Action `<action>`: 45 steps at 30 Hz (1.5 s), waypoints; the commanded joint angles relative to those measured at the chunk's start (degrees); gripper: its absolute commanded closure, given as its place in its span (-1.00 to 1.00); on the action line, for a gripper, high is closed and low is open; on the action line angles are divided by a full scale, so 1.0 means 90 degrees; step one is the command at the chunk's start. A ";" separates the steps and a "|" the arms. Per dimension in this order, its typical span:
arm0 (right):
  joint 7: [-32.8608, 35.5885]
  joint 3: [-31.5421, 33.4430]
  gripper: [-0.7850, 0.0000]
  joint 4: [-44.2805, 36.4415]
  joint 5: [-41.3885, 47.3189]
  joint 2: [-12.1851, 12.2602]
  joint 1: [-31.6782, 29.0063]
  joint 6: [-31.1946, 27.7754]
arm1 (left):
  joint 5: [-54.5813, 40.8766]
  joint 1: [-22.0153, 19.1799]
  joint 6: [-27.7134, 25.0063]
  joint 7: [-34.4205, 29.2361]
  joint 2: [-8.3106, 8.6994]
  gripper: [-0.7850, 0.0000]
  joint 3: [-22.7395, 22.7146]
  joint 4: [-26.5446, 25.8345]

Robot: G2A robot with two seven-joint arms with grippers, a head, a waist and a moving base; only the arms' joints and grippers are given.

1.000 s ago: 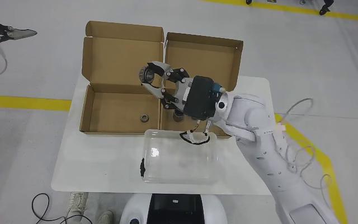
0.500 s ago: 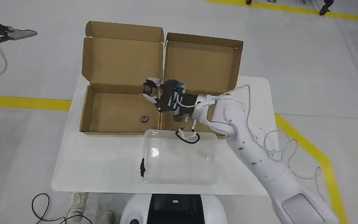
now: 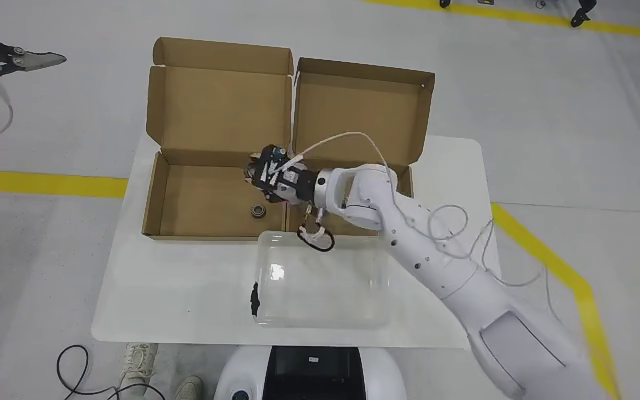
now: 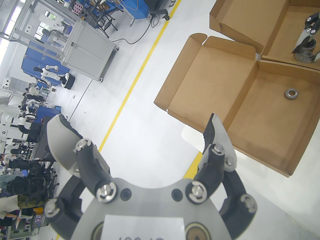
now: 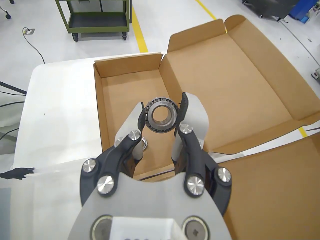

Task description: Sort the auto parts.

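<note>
White table (image 3: 170, 290) | right pincer (image 5: 162, 108) pinching round steel bearing (image 5: 161, 117) above cardboard box (image 5: 117, 93) | left pincer (image 4: 135, 123) spread

Top view sits high over the table (image 3: 170, 290), facing straight down and far enough back to take in the whole top, with the left box (image 3: 200, 200) and right box (image 3: 355, 110) at its 12 o'clock edge. Left wrist view looks past the left gripper (image 4: 136, 126) from well off the 10 o'clock corner, tilted down toward 3 o'clock. Right wrist view looks past the right gripper (image 5: 162, 108) and its large bearing (image 5: 161, 129), close above the left box, facing about 9 o'clock. All three share the left box floor with the small bearing (image 3: 258, 211); top and left wrist also share the right gripper.
</note>
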 commanded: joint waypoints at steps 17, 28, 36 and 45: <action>0.0021 -0.1186 1.00 0.2798 0.0494 -0.1275 0.1121 -0.0226 | 0.0000 0.0000 0.0000 0.0000 0.0000 -1.00 0.0000 0.0000; -0.0186 -0.1413 0.92 0.3887 0.0475 -0.1818 0.1345 -0.0474 | 0.0000 0.0000 0.0000 0.0000 0.0000 -1.00 0.0000 0.0000; -0.0362 -0.1437 0.04 0.4370 0.0382 -0.2065 0.1473 -0.0576 | 0.0000 0.0000 0.0000 0.0000 0.0000 -1.00 0.0000 0.0000; -0.0780 -0.1357 0.04 0.4566 0.0236 -0.2197 0.1626 -0.0631 | 0.0000 0.0000 0.0000 0.0000 0.0000 -1.00 0.0000 0.0000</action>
